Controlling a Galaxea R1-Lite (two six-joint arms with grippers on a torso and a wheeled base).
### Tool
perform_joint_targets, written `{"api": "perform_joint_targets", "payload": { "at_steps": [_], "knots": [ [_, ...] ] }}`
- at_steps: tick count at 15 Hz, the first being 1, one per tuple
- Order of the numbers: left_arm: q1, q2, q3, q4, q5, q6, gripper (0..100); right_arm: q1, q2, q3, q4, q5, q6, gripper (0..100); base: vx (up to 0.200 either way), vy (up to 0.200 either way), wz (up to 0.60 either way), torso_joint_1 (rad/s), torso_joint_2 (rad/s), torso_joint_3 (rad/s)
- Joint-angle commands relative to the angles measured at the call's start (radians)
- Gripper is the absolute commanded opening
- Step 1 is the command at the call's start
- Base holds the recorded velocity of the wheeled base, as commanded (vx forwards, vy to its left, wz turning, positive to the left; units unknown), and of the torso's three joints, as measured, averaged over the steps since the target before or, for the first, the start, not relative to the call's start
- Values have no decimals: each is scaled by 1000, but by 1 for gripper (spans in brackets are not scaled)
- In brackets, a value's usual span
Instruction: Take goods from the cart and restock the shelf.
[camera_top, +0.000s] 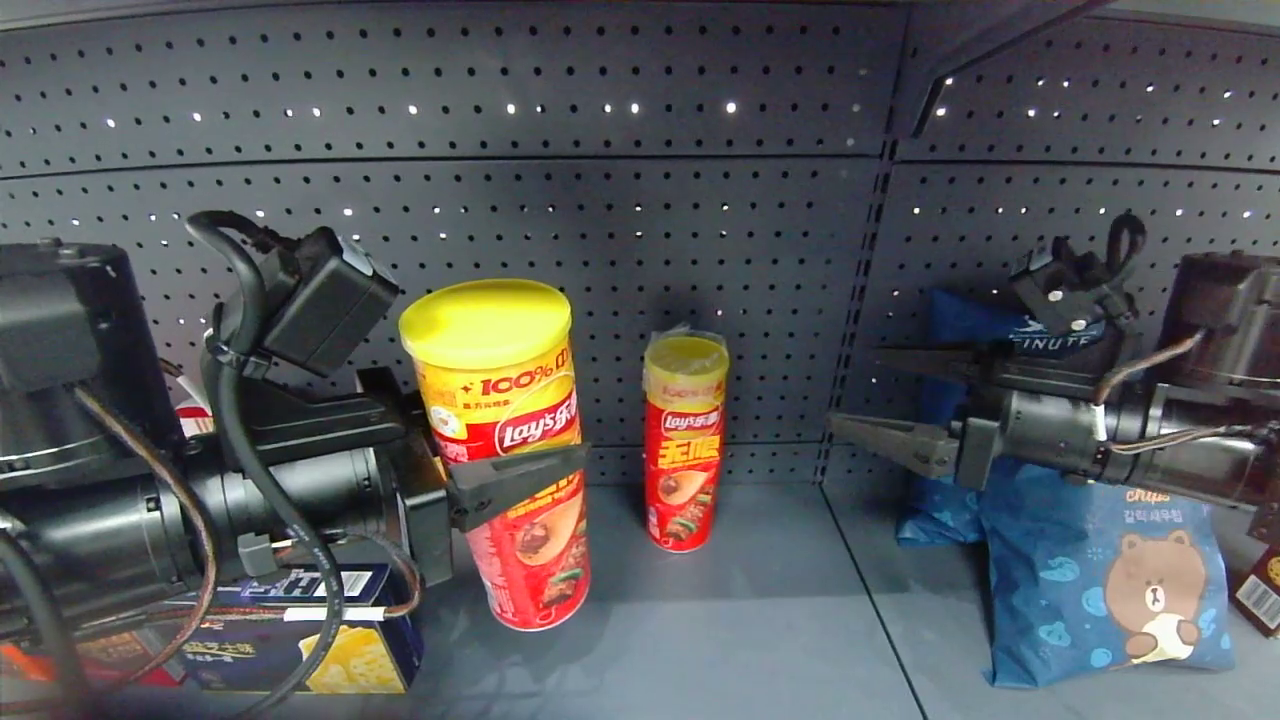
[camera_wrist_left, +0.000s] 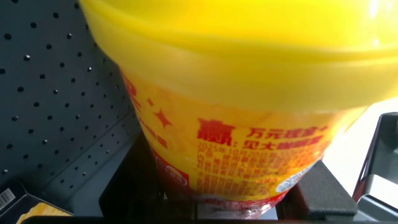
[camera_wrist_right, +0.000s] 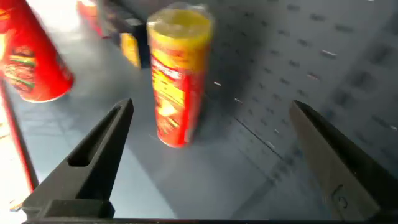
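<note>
1. The big chip can has a yellow lid and a red lower half. It is on the left part of the shelf, in front of the dark back wall full of little holes.
2. The can leans a little, with its lid more to the left and its foot more to the right. Its foot is right down at the shelf floor, but it is hard to tell if it touches.
3. The left gripper is clamped on the middle of this can. One dark finger lies across the front of the can, and the other is hidden behind it.
4. In the left wrist view the can sits very close, with dark gripper parts low down on each side of it.
5. A second chip can stands upright farther back, near the wall. It is to the right of the held can and apart from it.
6. The right gripper hangs in the air over the right part of the shelf. Its two fingers are spread wide apart and it touches nothing.
7. In the right wrist view the second can shows between the two fingers, farther off.
8. A blue bag with a bear lies on the shelf under the right arm. Another blue bag stands behind it by the wall.
9. A blue and yellow box lies on the shelf under the left arm.
</note>
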Motion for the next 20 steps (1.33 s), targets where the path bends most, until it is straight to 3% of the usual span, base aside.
{"api": "perform_joint_targets", "payload": {
  "at_steps": [1, 5, 20],
  "knots": [
    [1, 1, 1, -1, 0, 0, 0, 35, 89, -8, -25, 17, -1, 100, 0, 0, 0, 0, 0, 0],
    [0, 4, -1, -2, 0, 0, 0, 46, 172, -31, -97, 85, -1, 100, 0, 0, 0, 0, 0, 0],
    [9, 24, -16, -8, 0, 0, 0, 103, 471, -161, -180, 126, -1, 100, 0, 0, 0, 0, 0, 0]
  ]
}}
